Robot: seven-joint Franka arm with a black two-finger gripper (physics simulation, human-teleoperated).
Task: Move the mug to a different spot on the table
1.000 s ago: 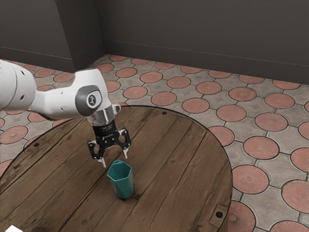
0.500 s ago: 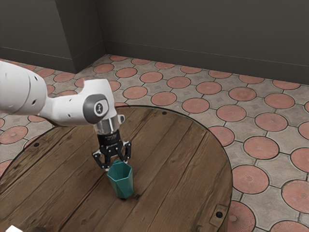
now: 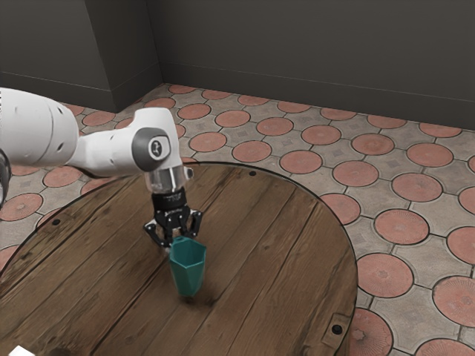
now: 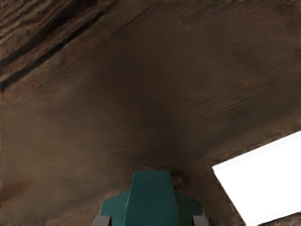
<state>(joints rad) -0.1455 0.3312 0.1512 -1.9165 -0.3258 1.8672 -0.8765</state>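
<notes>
Tool (image 3: 177, 239) closed narrowly on the teal mug's (image 3: 185, 271) rim; grasp looks made, while carrying it elsewhere on the desk (image 3: 282, 245) is left.

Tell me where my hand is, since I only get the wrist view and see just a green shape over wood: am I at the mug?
Observer: Yes. In the exterior view the gripper sits right at the rim of the green mug, on the side nearer the arm.
Operator: Is there room to move it?
Observer: The table is round, and its wooden boards stretch a good way from the mug toward the exterior view's right.
Operator: Anything else nearby?
Observer: A small white thing lies at the exterior view's lower left corner, far from the mug. I cannot tell what it is.
</notes>
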